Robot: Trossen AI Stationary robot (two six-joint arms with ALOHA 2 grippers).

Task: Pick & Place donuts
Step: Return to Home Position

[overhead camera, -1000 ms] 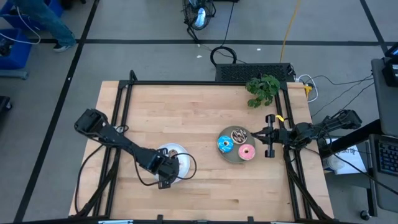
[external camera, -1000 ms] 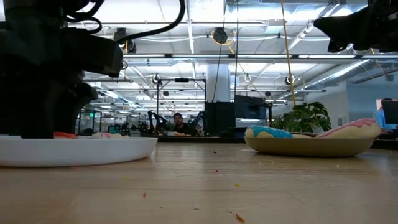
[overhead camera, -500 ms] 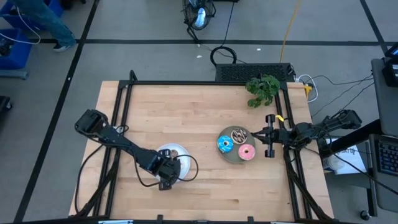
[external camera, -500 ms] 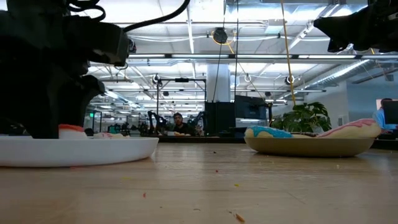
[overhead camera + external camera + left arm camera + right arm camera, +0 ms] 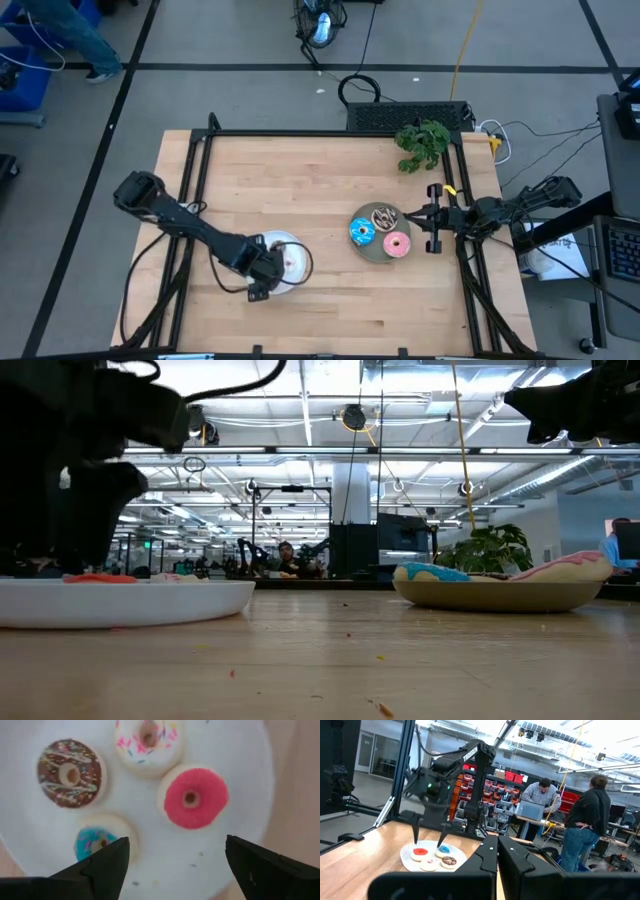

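Four tiny donuts lie flat on the white plate (image 5: 250, 780): brown (image 5: 69, 773), whitish-pink (image 5: 148, 739), red (image 5: 194, 797) and blue (image 5: 97, 841). My left gripper (image 5: 268, 272) hovers open just above this plate (image 5: 290, 256), its fingers (image 5: 415, 827) pointing down and touching nothing. Three larger donuts rest on the grey plate (image 5: 372, 250): blue (image 5: 361, 232), pink (image 5: 396, 243) and sprinkled dark brown (image 5: 383, 217). My right gripper (image 5: 432, 217) waits shut at the table's right edge, just right of the grey plate.
A green plant (image 5: 423, 142) sits at the table's far right corner. A black frame rail (image 5: 300, 133) runs along the table's edges. Bare wood lies between the two plates and toward the far side. People stand in the room beyond the table (image 5: 582, 825).
My left arm has shifted slightly toward the table's left edge over the white plate. In the low view the red tiny donut stood a little higher half a second ago and now lies flat on the plate.
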